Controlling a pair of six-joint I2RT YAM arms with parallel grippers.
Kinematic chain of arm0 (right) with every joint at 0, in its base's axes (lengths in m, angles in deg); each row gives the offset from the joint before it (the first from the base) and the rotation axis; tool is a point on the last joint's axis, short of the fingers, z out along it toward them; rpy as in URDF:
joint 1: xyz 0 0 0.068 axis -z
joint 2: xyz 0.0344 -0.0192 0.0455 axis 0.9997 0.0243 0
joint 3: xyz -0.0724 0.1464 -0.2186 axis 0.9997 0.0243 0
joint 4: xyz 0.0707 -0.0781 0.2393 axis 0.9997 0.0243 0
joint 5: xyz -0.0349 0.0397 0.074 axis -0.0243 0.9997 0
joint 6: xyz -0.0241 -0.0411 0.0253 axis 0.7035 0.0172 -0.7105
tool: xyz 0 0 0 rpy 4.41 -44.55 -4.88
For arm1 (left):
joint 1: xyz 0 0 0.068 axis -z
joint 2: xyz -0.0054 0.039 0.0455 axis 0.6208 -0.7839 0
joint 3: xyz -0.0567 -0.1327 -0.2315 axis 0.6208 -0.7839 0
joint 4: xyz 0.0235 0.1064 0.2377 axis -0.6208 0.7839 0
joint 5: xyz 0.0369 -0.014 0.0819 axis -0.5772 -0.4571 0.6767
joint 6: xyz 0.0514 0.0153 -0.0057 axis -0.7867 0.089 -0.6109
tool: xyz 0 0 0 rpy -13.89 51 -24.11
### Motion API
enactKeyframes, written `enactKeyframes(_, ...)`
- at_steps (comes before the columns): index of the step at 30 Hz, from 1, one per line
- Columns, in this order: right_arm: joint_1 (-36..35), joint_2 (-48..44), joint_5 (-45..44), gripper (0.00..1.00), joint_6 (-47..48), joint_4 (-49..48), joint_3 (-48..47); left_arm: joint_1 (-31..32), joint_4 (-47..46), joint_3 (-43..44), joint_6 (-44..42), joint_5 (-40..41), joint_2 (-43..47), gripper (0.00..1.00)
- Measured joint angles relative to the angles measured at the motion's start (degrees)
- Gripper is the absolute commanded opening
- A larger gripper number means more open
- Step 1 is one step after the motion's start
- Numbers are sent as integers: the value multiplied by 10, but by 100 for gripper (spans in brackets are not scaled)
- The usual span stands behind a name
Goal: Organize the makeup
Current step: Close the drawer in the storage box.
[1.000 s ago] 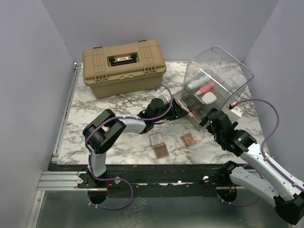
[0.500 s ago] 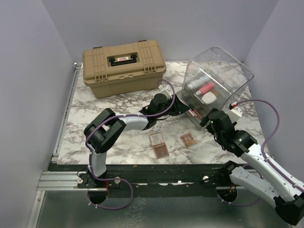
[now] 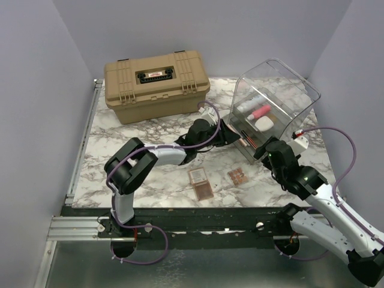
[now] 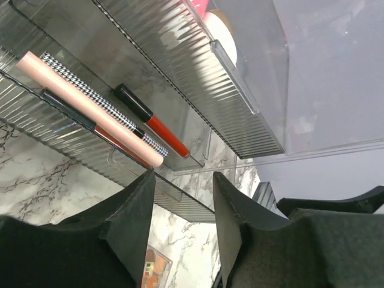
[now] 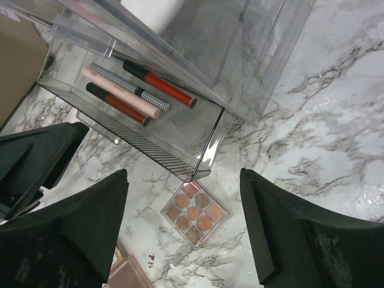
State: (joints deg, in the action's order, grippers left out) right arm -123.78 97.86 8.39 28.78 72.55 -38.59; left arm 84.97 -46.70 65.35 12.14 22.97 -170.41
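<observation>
The clear bin's (image 3: 282, 84) lower grey drawer (image 4: 198, 207) stands pulled out. In it lie thin pencils: a pale pink one (image 4: 90, 111), a checked one, and two red and black ones (image 4: 153, 121). My left gripper (image 4: 183, 201) is open right at the drawer's front edge, with nothing between its fingers. My right gripper (image 5: 183, 201) is wide open above a small square eyeshadow palette (image 5: 195, 213) on the marble, just in front of the drawer (image 5: 138, 138). One more palette lies to the left. The upper level holds a white tube (image 3: 249, 103), a pink tube (image 3: 260, 111) and a white oval piece (image 3: 264, 123).
A large tan hard case (image 3: 156, 84) stands shut at the back left of the marble table (image 3: 120, 162). Grey walls close in both sides. The two grippers (image 3: 223, 135) (image 3: 263, 153) flank the open drawer closely.
My left gripper has risen a little, still at the drawer's front. My right gripper's fingers have narrowed slightly and it has barely shifted.
</observation>
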Motion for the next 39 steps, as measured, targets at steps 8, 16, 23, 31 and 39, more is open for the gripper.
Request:
enactKeyframes(8, 0, 5, 0, 81, -2, 0, 0, 0, -2, -28, -4, 16, 35, 43)
enactKeyframes(16, 0, 2, 0, 80, -2, 0, 0, 0, 3, -34, 7, 23, 3, 41)
enactKeyframes(23, 0, -1, 0, 81, -2, 0, 0, 0, 4, 0, 7, 23, -30, 31)
enactKeyframes(31, 0, -3, 0, 81, -2, 3, 0, 0, 1, 41, 21, 24, -60, 12)
enactKeyframes(39, 0, -4, 0, 81, -3, 3, 0, 0, -9, 75, 43, 24, -91, 11)
